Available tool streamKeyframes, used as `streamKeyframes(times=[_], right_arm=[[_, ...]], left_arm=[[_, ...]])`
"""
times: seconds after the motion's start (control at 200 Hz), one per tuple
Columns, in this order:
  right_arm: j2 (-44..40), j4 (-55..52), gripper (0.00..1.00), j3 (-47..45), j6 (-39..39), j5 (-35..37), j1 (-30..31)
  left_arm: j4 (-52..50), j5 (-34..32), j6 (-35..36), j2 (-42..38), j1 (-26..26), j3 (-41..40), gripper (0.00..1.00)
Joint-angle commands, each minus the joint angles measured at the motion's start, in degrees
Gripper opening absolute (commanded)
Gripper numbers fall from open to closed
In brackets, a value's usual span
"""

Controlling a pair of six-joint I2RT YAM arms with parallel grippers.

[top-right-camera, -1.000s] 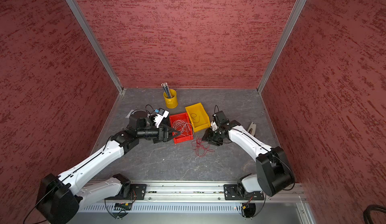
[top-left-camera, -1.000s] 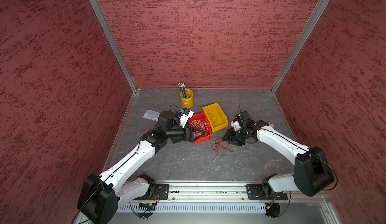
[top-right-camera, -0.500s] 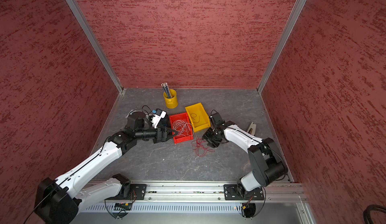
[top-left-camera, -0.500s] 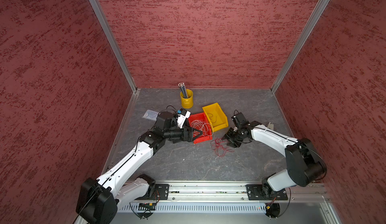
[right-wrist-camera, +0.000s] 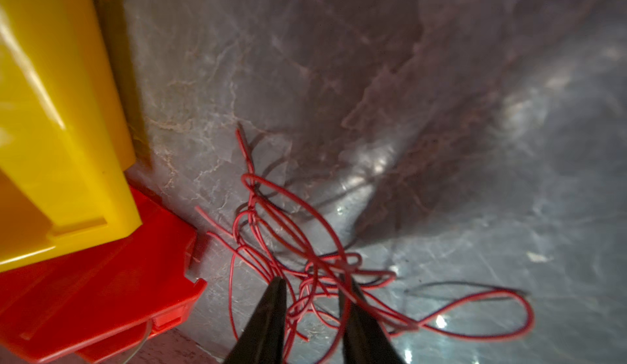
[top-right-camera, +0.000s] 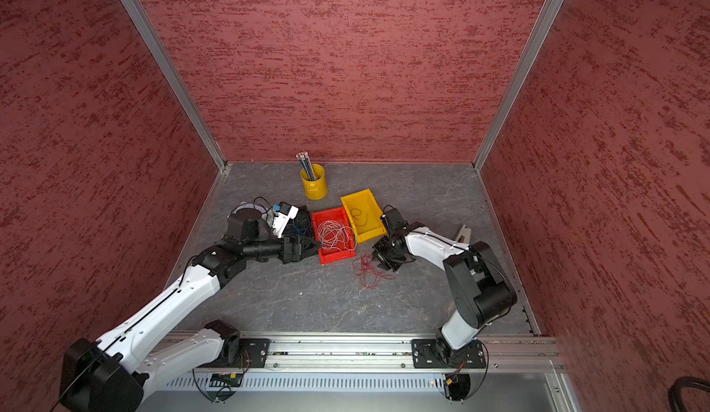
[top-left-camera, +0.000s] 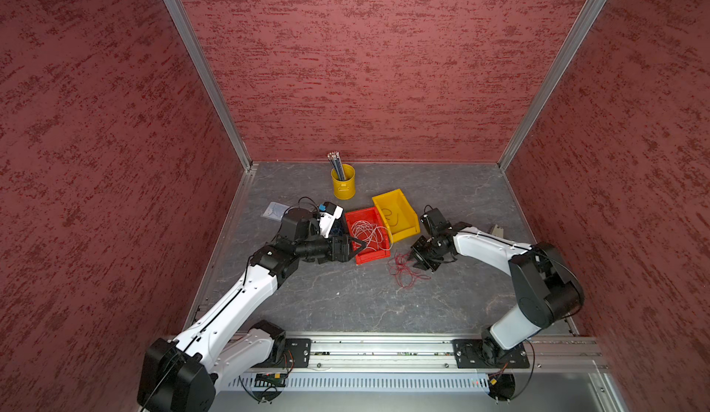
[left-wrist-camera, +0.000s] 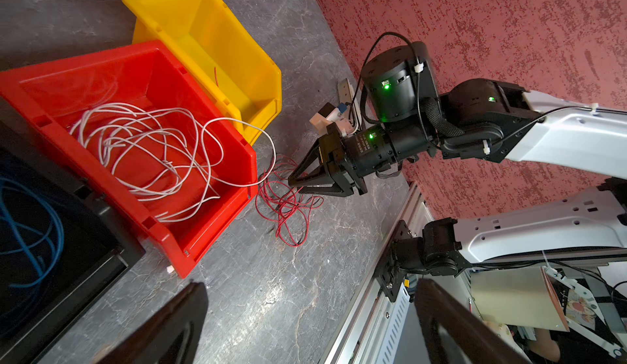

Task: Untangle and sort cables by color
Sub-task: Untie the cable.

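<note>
A loose tangle of red cables [top-left-camera: 403, 271] [top-right-camera: 367, 273] [left-wrist-camera: 288, 206] [right-wrist-camera: 305, 230] lies on the grey floor beside the red bin [top-left-camera: 372, 258] [left-wrist-camera: 190, 240]. My right gripper [top-left-camera: 413, 263] [top-right-camera: 378, 262] [left-wrist-camera: 293, 184] [right-wrist-camera: 314, 279] is down in this tangle, its jaws narrowly open with red strands between them. Whitish cables [top-left-camera: 369, 233] [left-wrist-camera: 152, 148] fill the red bin, one loop hanging over its rim. Blue cables [left-wrist-camera: 34, 216] lie in a black bin [left-wrist-camera: 84, 243]. One red strand [left-wrist-camera: 216, 75] lies in the yellow bin [top-left-camera: 399, 233] [left-wrist-camera: 203, 6]. My left gripper [top-left-camera: 361, 245] [top-right-camera: 313, 245] [left-wrist-camera: 307, 286] hangs wide open and empty at the red bin's near corner.
A yellow cup of pencils [top-left-camera: 344, 187] stands at the back. A clear bag [top-left-camera: 274, 210] lies at the back left, and a small grey object [top-left-camera: 497, 231] behind the right arm. The metal rail [top-left-camera: 384, 348] runs along the front edge.
My right gripper has sunk into the red tangle and its jaws have narrowed around strands, while its elbow swung inward, away from the front rail. The left arm shifted only slightly and stays open.
</note>
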Motion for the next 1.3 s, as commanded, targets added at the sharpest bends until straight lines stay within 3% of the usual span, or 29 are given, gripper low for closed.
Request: streamKeyframes(times=[0.0, 0.04, 0.27, 0.406, 0.566, 0.852, 1.127, 1.297], right_arm=[[-0.9, 0.1, 0.07, 2.9, 1.1, 1.2, 0.4], [-1.8, -0.8, 0.00, 2.9, 0.8, 1.8, 0.5], [-14.2, -11.8, 0.00, 6.6, -3.7, 7.3, 1.0], [-20.1, -15.5, 0.00, 11.5, -11.2, 7.9, 0.9], [-24.8, -15.1, 0.00, 14.6, -19.2, 8.3, 0.4], [-27.0, -12.6, 0.00, 20.8, -25.5, 2.9, -1.4], [-25.5, -13.3, 0.00, 23.9, -33.5, -2.5, -1.5], [-26.1, -13.7, 0.00, 24.4, -36.1, -3.3, -1.6]], left_arm=[[-1.2, -0.6, 1.6, -1.7, 0.7, -0.8, 1.00], [-1.1, -0.6, 1.7, -1.9, 0.9, -1.0, 1.00], [5.1, 1.9, -0.6, -2.1, 0.6, -2.3, 1.00], [11.4, 1.9, -0.4, -2.0, -3.2, -2.9, 1.00], [14.2, 0.3, 0.5, 1.5, -7.9, -0.3, 1.00], [23.3, 3.2, -3.8, 8.5, -8.7, 3.5, 1.00], [25.3, 5.3, -4.9, 18.8, -8.5, 16.1, 1.00], [24.8, 13.2, -7.5, 27.4, -8.2, 26.6, 0.97]])
